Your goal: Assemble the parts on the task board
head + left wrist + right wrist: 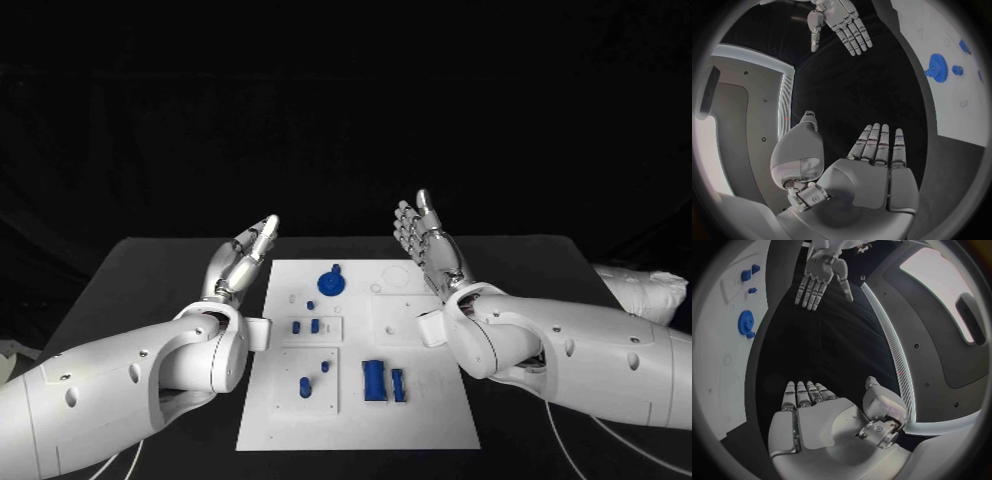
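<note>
both robot hands lifted, holding nothing.
the left robot hand (pixel 245 252) and right robot hand (pixel 428 243) hang released, fingers straight, above the far end of the flat white task board (pixel 433 420) mid-bench; small blue plastic parts (pixel 382 380) sit toward its near edge, a blue gear (pixel 332 283) farther back.

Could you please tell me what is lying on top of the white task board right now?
On the white task board lie small blue parts: a round gear at the far end and pegs and blocks nearer. Both arms overlap its side edges, covering whatever lies there.
</note>
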